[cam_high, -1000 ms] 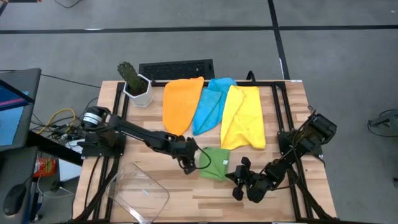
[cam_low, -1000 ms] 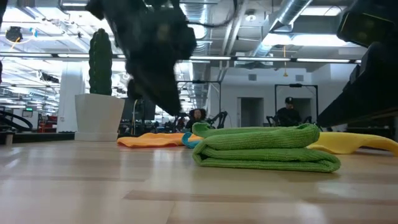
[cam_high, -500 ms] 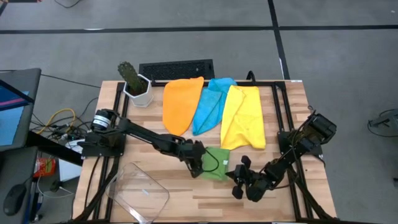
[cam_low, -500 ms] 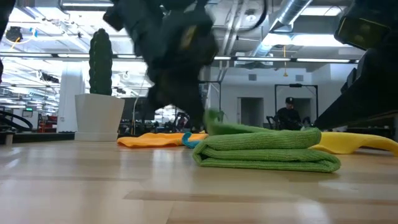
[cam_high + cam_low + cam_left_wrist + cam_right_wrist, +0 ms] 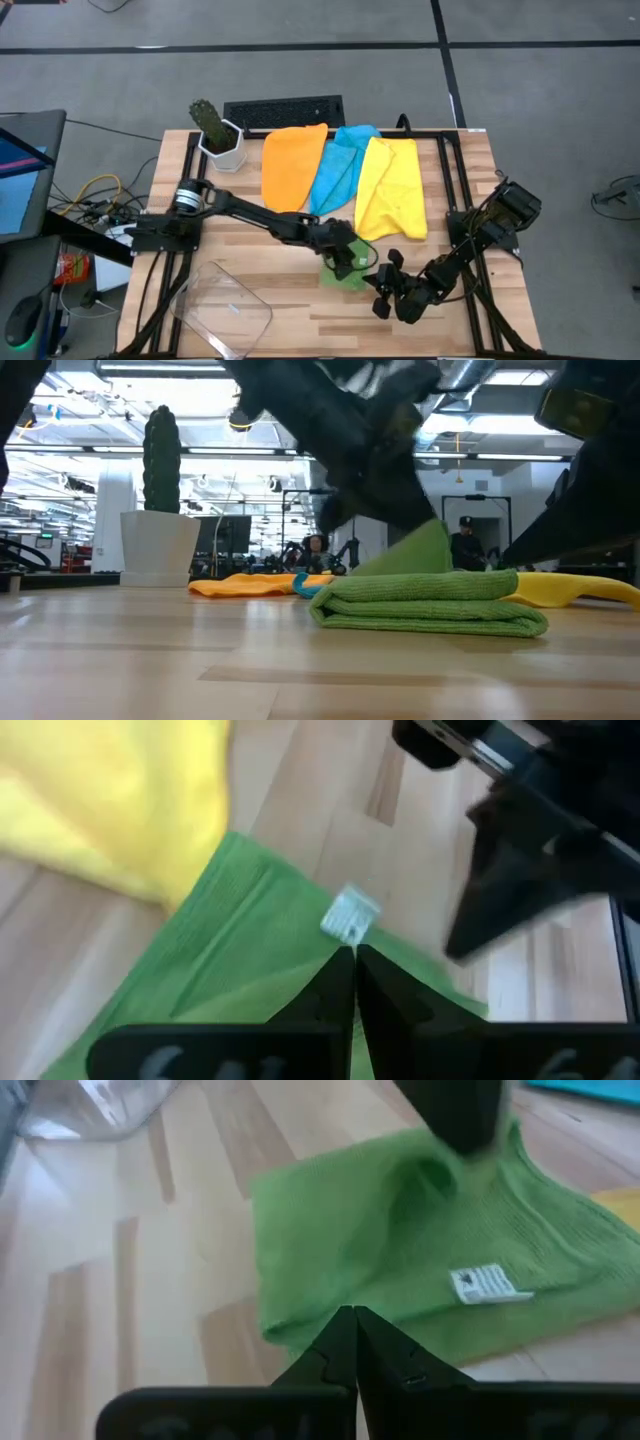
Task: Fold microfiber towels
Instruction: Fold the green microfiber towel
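Dark jointed arms; left arm [image 5: 250, 215] apparently silver-collared.

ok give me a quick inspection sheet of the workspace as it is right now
Surface: wooden table with a black frame.
Job's things: green towel folded near the middle of the table, one flap lifted; orange towel, light blue towel and yellow towel lie in a row at the back, overlapping.
Clutter: cactus in a white pot at the back left corner; clear plastic tray at the front left; black keyboard behind the table.
Grippers: left gripper over the green towel, shut on its flap; right gripper just beside that towel, shut, holding nothing.
Cables: a yellow cable bundle left of the table.
Surroundings: grey floor; people far behind in the low view.
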